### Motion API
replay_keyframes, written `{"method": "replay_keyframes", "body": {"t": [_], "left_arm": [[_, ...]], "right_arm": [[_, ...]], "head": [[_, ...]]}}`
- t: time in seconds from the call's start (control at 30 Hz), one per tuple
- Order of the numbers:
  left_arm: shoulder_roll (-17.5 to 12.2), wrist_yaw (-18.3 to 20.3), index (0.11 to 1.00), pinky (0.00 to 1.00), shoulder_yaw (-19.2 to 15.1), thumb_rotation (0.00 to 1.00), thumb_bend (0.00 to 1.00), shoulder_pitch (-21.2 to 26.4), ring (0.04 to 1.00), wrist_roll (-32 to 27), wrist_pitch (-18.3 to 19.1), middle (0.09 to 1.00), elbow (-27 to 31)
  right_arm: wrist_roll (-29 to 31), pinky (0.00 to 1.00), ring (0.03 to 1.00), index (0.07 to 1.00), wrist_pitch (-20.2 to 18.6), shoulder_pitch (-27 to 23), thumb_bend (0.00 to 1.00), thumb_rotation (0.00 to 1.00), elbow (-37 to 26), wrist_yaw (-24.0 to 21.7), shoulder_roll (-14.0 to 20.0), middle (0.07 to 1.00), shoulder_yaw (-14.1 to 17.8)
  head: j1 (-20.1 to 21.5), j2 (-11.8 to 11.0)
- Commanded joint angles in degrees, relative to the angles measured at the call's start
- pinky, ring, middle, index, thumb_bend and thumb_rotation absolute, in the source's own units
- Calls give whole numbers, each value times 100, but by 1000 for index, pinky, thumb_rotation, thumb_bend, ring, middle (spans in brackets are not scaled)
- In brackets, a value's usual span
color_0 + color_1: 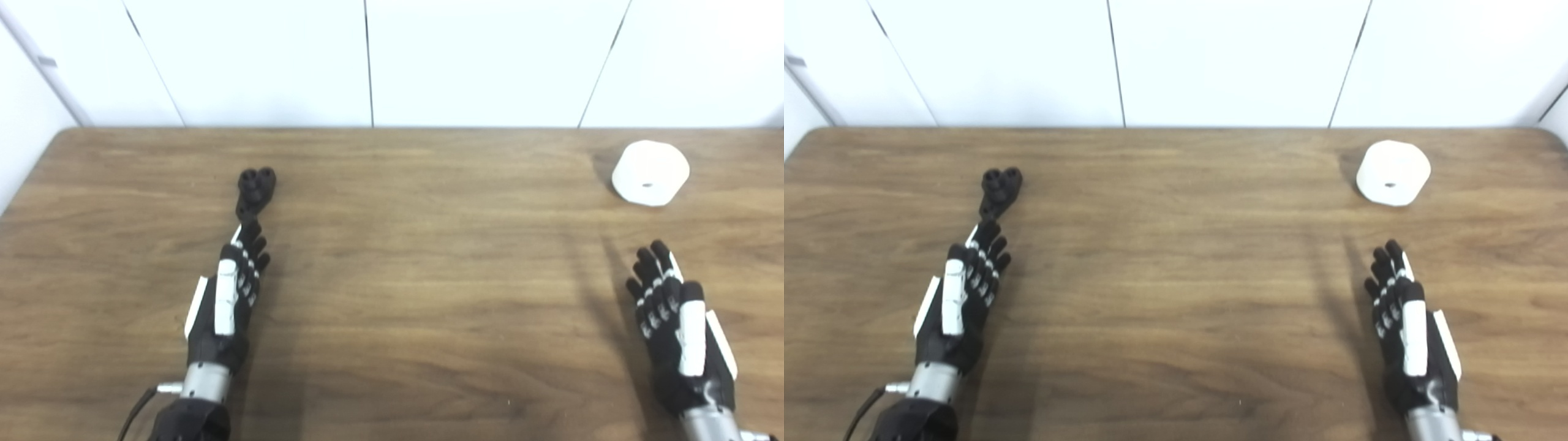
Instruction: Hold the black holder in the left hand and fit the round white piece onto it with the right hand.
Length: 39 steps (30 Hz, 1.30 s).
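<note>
Reaching left hand (223,306), fingers (250,245) spread and empty, toward black holder (255,190) on tabletop (429,275); right hand (677,324) empty near round white piece (650,173). Next: grasping holder's stem.

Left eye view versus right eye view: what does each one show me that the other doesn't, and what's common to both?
Only the left eye view shows a grey bracket on the wall strip at upper left. Only the right eye view shows the table's rounded far right corner and the wall beyond it. Both show the black holder lying just beyond the fingertips of the open left hand, and the round white piece at far right, ahead of the open right hand and apart from it. Neither hand holds anything.
</note>
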<state>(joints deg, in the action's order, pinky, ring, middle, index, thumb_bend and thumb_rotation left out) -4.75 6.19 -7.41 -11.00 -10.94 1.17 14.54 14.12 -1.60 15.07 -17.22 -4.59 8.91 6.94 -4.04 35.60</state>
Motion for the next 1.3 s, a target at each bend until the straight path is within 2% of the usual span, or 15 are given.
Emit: {"method": "replay_keyframes", "body": {"t": [0.0,0.43,0.73,1.0,1.27], "left_arm": [[32,-69,975,1000,28,1000,573,-62,1000,93,-155,1000,36],[27,-159,966,1000,115,985,559,-67,1000,205,-249,1000,-27],[141,-243,968,1000,229,973,544,-102,1000,392,-257,999,-32],[250,-374,973,1000,385,962,539,-183,1000,555,-177,994,29],[267,-475,985,1000,506,960,546,-156,1000,559,-193,1000,-19]], "right_arm": [[-88,1000,1000,1000,202,-7,562,999,26,-31,-55,986,-17],[-129,1000,995,1000,372,6,593,983,206,-66,-2,983,-59],[-106,1000,995,1000,466,25,575,1000,306,-130,108,982,-22],[-31,1000,1000,1000,515,28,557,1000,363,-258,173,1000,5],[-89,1000,1000,1000,479,51,608,1000,491,-164,158,967,110]], "head": [[-19,-35],[-221,-237],[-932,-538],[-1243,-749],[-1354,-814]]}}
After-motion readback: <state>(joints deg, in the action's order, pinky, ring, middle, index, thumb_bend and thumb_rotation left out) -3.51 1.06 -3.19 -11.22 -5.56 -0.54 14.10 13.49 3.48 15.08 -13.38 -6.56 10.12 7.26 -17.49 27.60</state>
